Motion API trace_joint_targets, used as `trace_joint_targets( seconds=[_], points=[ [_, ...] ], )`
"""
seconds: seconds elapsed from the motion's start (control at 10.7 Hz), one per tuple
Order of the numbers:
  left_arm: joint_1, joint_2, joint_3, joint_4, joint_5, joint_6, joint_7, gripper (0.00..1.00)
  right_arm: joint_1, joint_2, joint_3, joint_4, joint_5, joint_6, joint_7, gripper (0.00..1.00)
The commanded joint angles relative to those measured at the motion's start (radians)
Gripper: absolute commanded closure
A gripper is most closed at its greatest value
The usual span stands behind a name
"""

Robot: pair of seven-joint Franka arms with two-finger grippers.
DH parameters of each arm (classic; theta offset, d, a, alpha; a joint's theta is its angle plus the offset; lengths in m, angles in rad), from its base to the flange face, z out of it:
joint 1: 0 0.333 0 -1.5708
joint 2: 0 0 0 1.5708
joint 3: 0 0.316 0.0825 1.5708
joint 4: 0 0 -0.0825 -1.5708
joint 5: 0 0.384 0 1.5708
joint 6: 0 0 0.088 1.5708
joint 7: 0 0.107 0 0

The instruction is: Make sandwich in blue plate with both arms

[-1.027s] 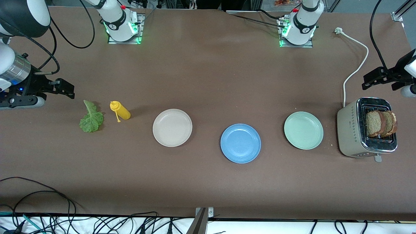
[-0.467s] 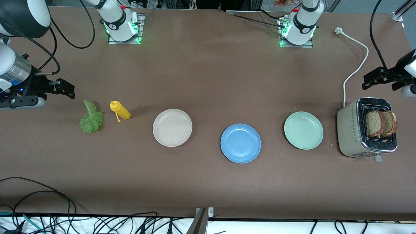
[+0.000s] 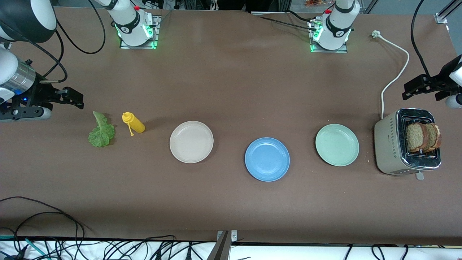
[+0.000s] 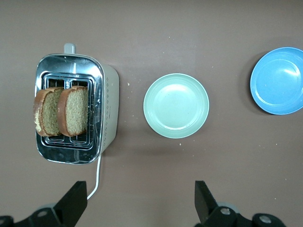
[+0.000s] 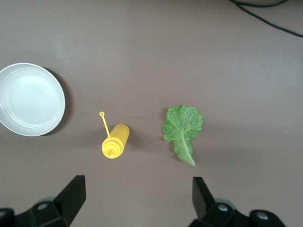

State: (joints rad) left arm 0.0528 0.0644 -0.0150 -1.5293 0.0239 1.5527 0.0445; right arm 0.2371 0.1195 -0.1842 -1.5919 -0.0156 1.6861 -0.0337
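The blue plate (image 3: 267, 159) (image 4: 278, 80) lies empty near the middle of the table. Two brown bread slices (image 3: 423, 136) (image 4: 61, 111) stand upright in a toaster at the left arm's end. A green lettuce leaf (image 3: 101, 131) (image 5: 182, 130) lies flat at the right arm's end. My left gripper (image 3: 409, 90) (image 4: 140, 198) hangs open over the bare table by the toaster's cord, holding nothing. My right gripper (image 3: 77, 99) (image 5: 137, 194) hangs open over the bare table close to the lettuce, also holding nothing.
A cream-white plate (image 3: 191, 141) (image 5: 29, 99) and a mint-green plate (image 3: 337, 144) (image 4: 176, 105) flank the blue one. A yellow squeeze bottle (image 3: 134, 123) (image 5: 113, 142) lies beside the lettuce. The silver toaster (image 3: 388, 144) (image 4: 108, 109) trails a white cord (image 3: 395, 72). Black cables lie along the table's front edge.
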Motion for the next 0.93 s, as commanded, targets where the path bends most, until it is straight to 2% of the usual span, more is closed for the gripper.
trace_joint_targets(
  seconds=[0.0, 0.84],
  points=[
    [0.004, 0.0, -0.002, 0.005, 0.007, -0.002, -0.008, 0.0, -0.002, 0.002, 0.002, 0.007, -0.01, -0.013, -0.012, 0.0],
    [0.004, 0.0, -0.002, 0.005, 0.007, -0.002, -0.008, 0.0, 0.002, 0.002, 0.005, 0.001, -0.035, 0.006, -0.021, 0.0]
  ],
)
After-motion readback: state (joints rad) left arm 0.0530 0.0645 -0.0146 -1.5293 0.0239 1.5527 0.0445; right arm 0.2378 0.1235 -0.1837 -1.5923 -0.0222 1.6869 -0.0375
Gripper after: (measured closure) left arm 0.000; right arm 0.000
